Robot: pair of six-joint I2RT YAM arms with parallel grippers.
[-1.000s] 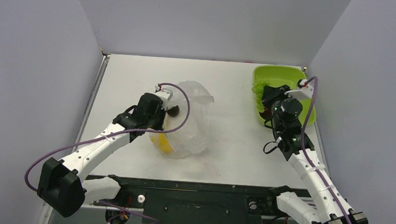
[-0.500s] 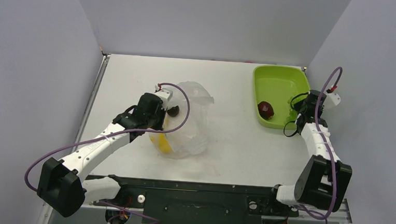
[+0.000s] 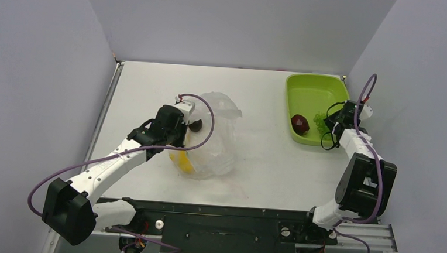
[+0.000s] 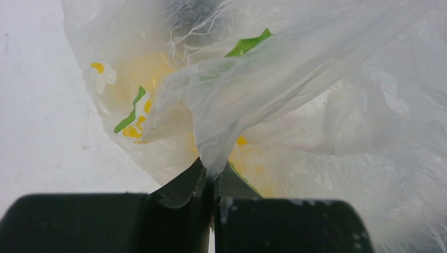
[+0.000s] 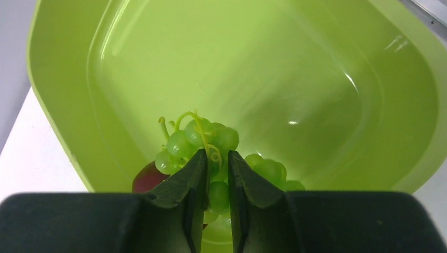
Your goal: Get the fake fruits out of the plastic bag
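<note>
Inside the lime-green tray, the green grape bunch is sitting at the right gripper tips, jaws a crack apart round its stem; can't tell if gripping or released. Dark red fruit is lying just beside. Right arm is folded, wrist over the tray's right rim. Bunch is lying along the fingers, stem pointing away. Well left of the tray, left gripper is clamping a plastic bag fold, yellow fruit inside.

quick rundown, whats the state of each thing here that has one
left fingers: shut, pinching a fold of the plastic bag
plastic bag: crumpled on the table, held by the left fingers
yellow fruit: inside the bag
right fingers: narrowly apart astride the green grapes, grip unclear
green grapes: low inside the lime-green tray
dark red fruit: lying free in the tray
lime-green tray: upright, holding two fruits
</note>
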